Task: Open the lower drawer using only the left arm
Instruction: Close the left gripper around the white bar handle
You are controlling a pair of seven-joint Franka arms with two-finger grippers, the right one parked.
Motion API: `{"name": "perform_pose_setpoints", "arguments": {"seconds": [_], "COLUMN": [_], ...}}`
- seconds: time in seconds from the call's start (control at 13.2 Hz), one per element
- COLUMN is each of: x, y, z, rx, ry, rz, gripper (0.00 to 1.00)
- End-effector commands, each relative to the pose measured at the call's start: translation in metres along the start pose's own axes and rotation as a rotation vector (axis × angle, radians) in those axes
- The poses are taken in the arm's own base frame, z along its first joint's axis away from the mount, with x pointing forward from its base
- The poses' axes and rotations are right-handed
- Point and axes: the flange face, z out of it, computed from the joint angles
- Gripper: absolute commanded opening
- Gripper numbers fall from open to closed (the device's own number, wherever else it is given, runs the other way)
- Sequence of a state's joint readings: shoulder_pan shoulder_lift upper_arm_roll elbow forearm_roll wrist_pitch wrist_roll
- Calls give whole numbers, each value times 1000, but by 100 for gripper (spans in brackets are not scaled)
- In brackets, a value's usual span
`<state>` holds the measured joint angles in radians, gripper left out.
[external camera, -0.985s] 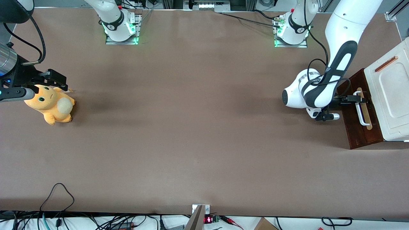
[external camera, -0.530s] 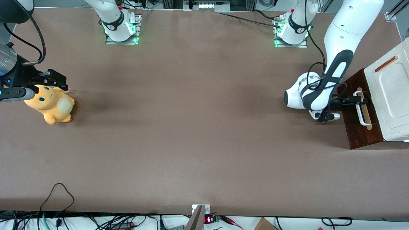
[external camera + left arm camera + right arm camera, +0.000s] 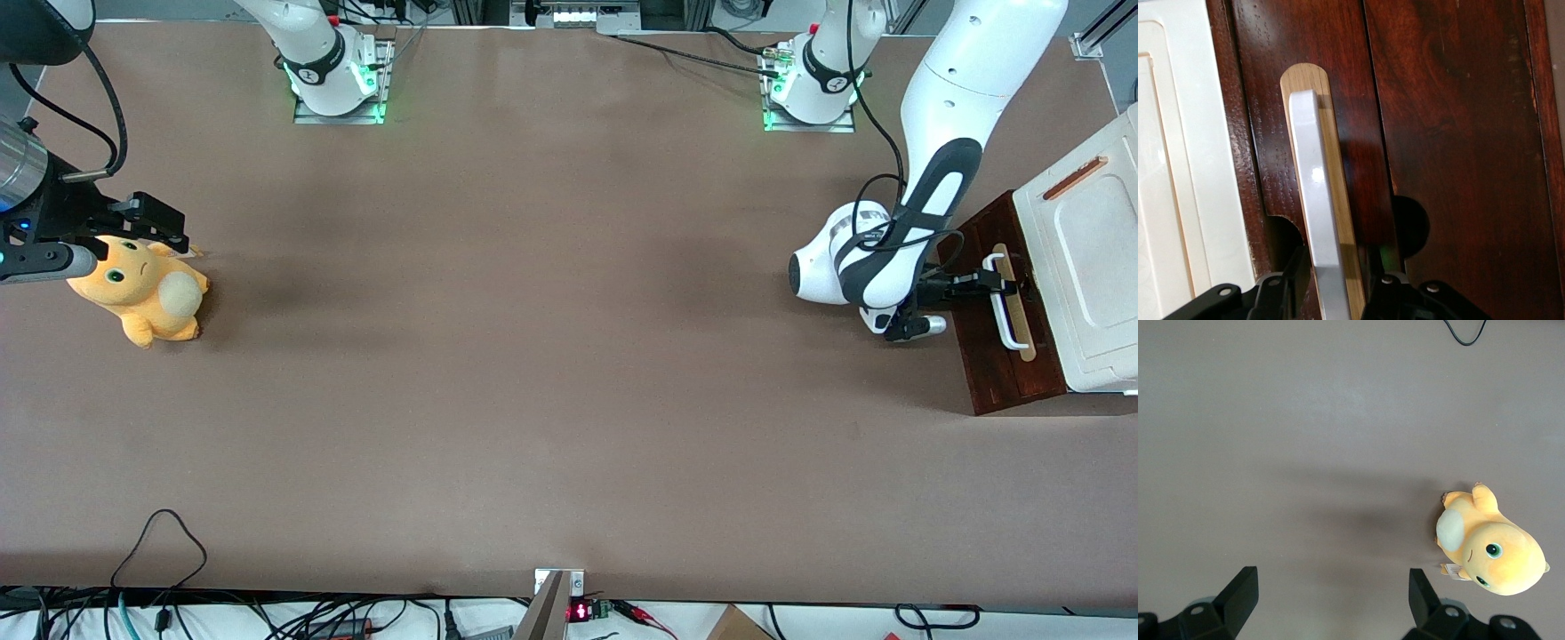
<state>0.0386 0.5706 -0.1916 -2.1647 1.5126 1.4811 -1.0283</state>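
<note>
At the working arm's end of the surface (image 3: 569,373), the gripper (image 3: 994,285) sits on the white bar handle (image 3: 1317,220) of the lower drawer (image 3: 1000,356). In the wrist view its two black fingers (image 3: 1281,293) straddle the bar, one on each side and close against it, so the gripper looks pinched on the handle near one end. The bar lies along a pale wood strip (image 3: 1338,200) set into the dark reddish-brown drawer front. The left arm (image 3: 925,178) reaches the handle from the drawer's 9 o'clock in the front view. The white cabinet top (image 3: 1089,258) lies at the drawer's 3 o'clock, and the drawer front juts out from under it. Toward the parked arm's end lies an orange plush toy (image 3: 142,293), well apart from the drawer.
</note>
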Motion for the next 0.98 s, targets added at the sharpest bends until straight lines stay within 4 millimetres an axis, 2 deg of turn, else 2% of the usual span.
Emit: {"name": "perform_pose_setpoints", "arguments": {"seconds": [0.0, 0.23, 0.45, 0.53, 0.68, 0.76, 0.91], "x": [3, 2, 2, 2, 4, 5, 6], "y": [-4, -4, -3, -3, -5, -6, -8], "z": [0, 6, 12, 12, 11, 10, 3], "rx": [18, 18, 19, 17, 16, 15, 16], "ry": [14, 5, -5, -3, 0, 0, 12], "rz": [-10, -11, -9, -9, -20, -24, -28], "gripper": [23, 28, 26, 22, 5, 0, 0]}}
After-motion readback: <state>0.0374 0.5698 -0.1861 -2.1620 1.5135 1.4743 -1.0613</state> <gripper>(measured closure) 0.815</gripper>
